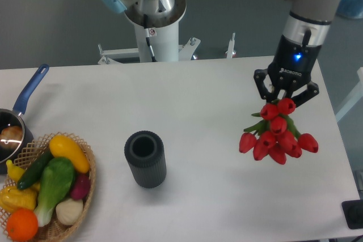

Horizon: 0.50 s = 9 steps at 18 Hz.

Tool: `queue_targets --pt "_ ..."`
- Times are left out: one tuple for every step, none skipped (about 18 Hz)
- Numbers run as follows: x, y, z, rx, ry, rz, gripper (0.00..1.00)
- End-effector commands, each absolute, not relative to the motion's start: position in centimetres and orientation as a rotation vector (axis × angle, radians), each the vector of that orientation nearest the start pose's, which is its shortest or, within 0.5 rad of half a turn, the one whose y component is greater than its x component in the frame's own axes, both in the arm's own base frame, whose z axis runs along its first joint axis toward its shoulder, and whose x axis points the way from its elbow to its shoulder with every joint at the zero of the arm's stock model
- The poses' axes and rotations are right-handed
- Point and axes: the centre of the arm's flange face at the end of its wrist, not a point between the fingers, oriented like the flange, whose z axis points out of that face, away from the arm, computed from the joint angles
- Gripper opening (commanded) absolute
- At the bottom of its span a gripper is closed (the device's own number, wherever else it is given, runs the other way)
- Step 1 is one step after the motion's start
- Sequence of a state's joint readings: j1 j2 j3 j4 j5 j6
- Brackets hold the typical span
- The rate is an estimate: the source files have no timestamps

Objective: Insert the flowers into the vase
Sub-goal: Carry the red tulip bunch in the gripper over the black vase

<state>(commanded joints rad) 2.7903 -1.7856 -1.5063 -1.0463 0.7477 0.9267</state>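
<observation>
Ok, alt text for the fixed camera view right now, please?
The gripper holds red flowers above the table's right side. The dark ribbed vase stands empty, left of them.

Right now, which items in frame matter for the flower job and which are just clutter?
In play:
- flowers, held in the gripper above the table's right side
- vase, upright, opening empty

Just lying about:
- basket of vegetables, front left
- saucepan with blue handle, left edge
</observation>
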Motion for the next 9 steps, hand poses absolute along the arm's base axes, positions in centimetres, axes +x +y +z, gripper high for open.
queue_targets --pt "-48.4 40.2 49.6 -2.211 -0.127 -0.12 0.17" --pt "-47.7 41.0 49.9 -2.171 -0.1 -0.153 0.17" --pt "-46.9 41.8 50.4 -2.132 -0.073 -0.187 0.17" --pt "-46.2 42.5 50.8 -2.089 -0.055 -0.227 0.17" --pt "-45.5 43.1 51.2 -2.038 -0.038 -0.271 0.17" --pt "-44.9 43.5 51.7 -1.985 -0.019 -0.313 0.17" --pt "-44.2 44.0 52.1 -1.94 0.005 -0.349 0.17" --pt "-43.7 44.2 52.5 -1.909 0.024 -0.365 0.17" --pt "-43.5 44.4 52.6 -1.875 0.047 -0.375 0.17"
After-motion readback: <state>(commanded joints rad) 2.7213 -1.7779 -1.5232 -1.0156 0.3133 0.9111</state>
